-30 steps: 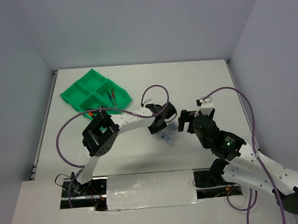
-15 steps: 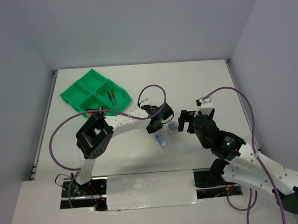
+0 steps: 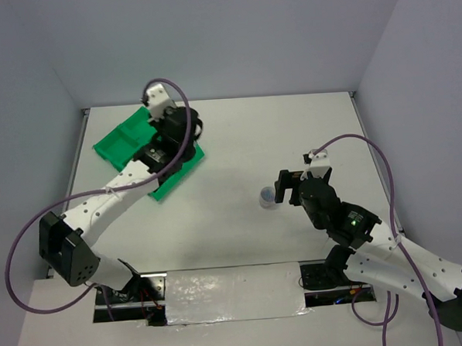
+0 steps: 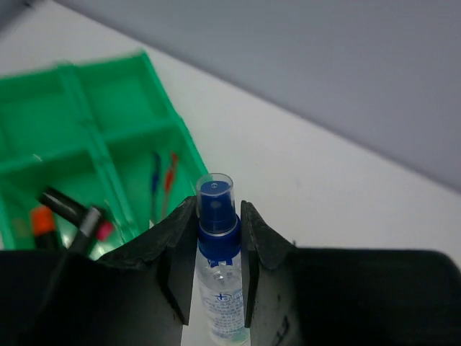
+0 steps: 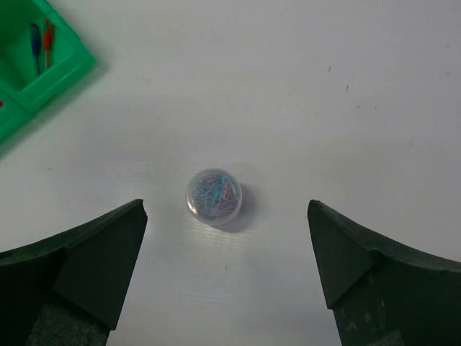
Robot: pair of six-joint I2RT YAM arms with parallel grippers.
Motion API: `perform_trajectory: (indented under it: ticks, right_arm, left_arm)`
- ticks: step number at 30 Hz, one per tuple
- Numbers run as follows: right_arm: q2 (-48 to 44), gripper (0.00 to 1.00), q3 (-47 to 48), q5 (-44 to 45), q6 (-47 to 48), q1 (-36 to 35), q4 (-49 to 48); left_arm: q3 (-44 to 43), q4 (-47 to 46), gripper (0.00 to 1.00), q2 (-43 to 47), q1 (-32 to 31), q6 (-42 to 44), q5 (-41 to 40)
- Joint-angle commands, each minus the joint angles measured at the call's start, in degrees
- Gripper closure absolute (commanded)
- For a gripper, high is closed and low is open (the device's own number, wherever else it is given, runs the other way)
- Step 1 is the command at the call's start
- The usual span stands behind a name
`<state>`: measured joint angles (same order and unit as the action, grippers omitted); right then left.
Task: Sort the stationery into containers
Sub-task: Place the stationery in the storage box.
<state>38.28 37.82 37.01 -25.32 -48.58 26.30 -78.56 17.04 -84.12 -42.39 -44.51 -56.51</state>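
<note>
My left gripper is shut on the blue-capped clear tube, cap pointing up, held over the near right edge of the green four-compartment tray. In the top view this gripper hangs over the tray. One compartment holds thin red and blue pens. Another holds black highlighters with orange and pink ends. My right gripper is open and empty, well above and to the right of a small clear round tub of coloured paper clips that stands on the table.
The tray's corner with the pens shows at the top left of the right wrist view. White walls close the table at the back and both sides. The right arm's purple cable loops over the table's right side.
My left arm has swung from the table's middle, next to the round tub, back left to the tray, carrying the tube. The right arm and the tub have not moved.
</note>
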Motion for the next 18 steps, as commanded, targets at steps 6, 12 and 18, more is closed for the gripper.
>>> perform_trajectory:
  ticks: [6,12,18]
  right_arm:
    - [-0.23,0.00,0.14,-3.61,1.50,0.06,-3.45]
    - [-1.02,0.00,-1.52,-6.42,1.68,-0.03,-4.94]
    - [1.79,0.00,-0.82,-8.62,2.29,0.06,-5.21]
  left_arm:
    - [-2.80,-52.01,1.00,-8.85,18.30,43.62,-5.46]
    - [-15.20,-56.86,1.00,-25.54,26.91,49.96,-0.19]
    - [-14.26,-67.02,1.00,-33.20,29.82,54.18,3.59]
